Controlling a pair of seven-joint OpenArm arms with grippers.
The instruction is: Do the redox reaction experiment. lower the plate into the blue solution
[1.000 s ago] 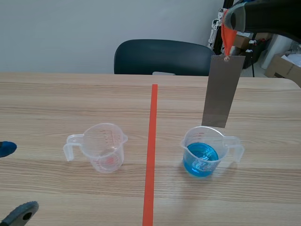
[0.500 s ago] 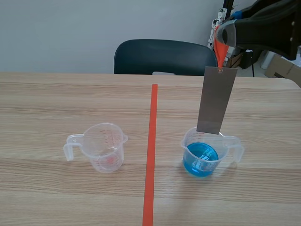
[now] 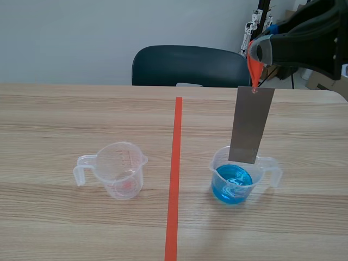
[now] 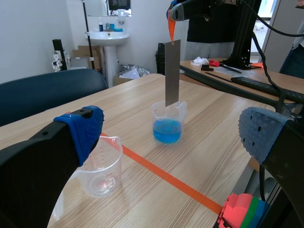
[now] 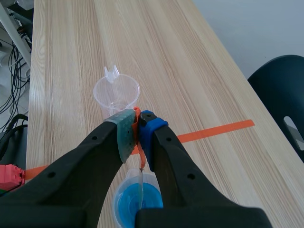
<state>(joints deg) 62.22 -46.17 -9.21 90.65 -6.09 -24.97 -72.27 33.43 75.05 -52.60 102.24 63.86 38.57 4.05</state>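
Bystanders on and behind the table
An empty clear cup (red marks on its side) stood upright on the wooden table, left of the orange tape line. A dark chair sat behind the far edge, and a white sink stood by the wall.

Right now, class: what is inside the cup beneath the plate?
The cup holds blue solution. The plate hangs, lower edge at the rim, above the liquid, hiding part of that rim.
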